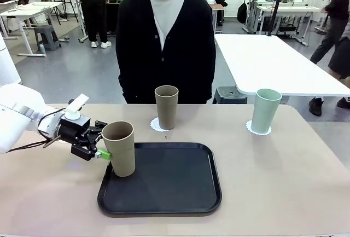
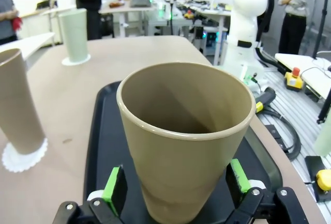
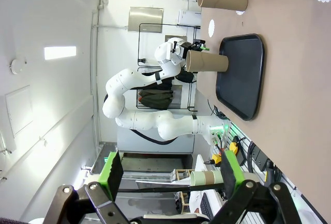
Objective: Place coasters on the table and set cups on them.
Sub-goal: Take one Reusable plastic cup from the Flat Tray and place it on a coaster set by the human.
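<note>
While the beige table (image 1: pixel 49 193) spreads across my front view, I see the black tray (image 1: pixel 164 193) lying near its close edge, toward the middle. At the tray's left rim stands a tan cup (image 1: pixel 119 148), upright, its base on the tray's corner as far as I can judge. My left gripper (image 1: pixel 101 154) comes in from the left with its jaws set either side of that cup low down; in the left wrist view the green pads (image 2: pixel 115 185) sit just beside the cup's (image 2: pixel 186 151) wall on both sides, though I cannot tell whether they press it or only flank it. Beyond the tray a second tan cup (image 1: pixel 166 107) stands on a white coaster (image 1: pixel 157 124), and far to the right a mint green cup (image 1: pixel 265 110) stands on its own coaster (image 1: pixel 252 129). My right gripper (image 3: pixel 170 175) hangs with jaws spread wide, holding nothing, its pads (image 3: pixel 111 168) well apart.
</note>
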